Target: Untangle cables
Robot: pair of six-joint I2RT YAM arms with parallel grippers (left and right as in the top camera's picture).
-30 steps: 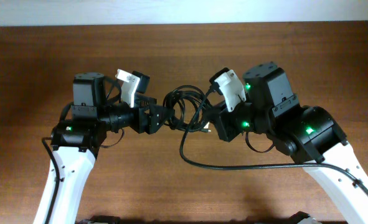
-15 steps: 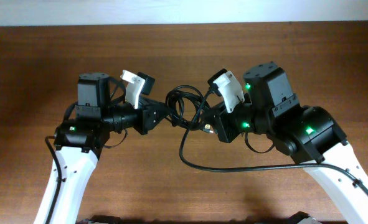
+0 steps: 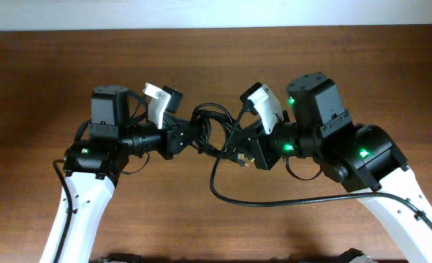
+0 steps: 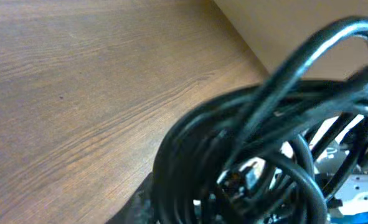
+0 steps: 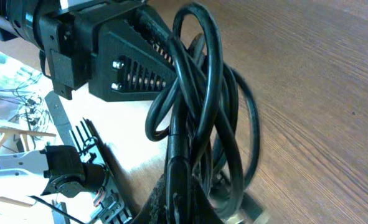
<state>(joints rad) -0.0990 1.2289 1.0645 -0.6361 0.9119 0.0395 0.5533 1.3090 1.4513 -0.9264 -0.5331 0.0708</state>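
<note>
Two grippers, one bundle of cables, middle of the table.
The cables (image 3: 213, 126) make a single tangled clump between both arms, over the brown wooden table (image 3: 201, 58). The left gripper (image 3: 192, 136) is pinched narrow on the clump's left side, and the right gripper (image 3: 239, 150) is clamped tight on its right. One long cord (image 3: 274, 204) trails along the right arm, but it is the arm's own camera cable. The loops overlap, so perhaps three cords.

I see the cables (image 5: 196, 106) rise in black loops from my right gripper (image 5: 179, 196) at the near edge, seemingly pinched there, though it's blurred. The left gripper (image 5: 171, 59) clamps the loops at far left, above the wooden table (image 5: 320, 93).
</note>
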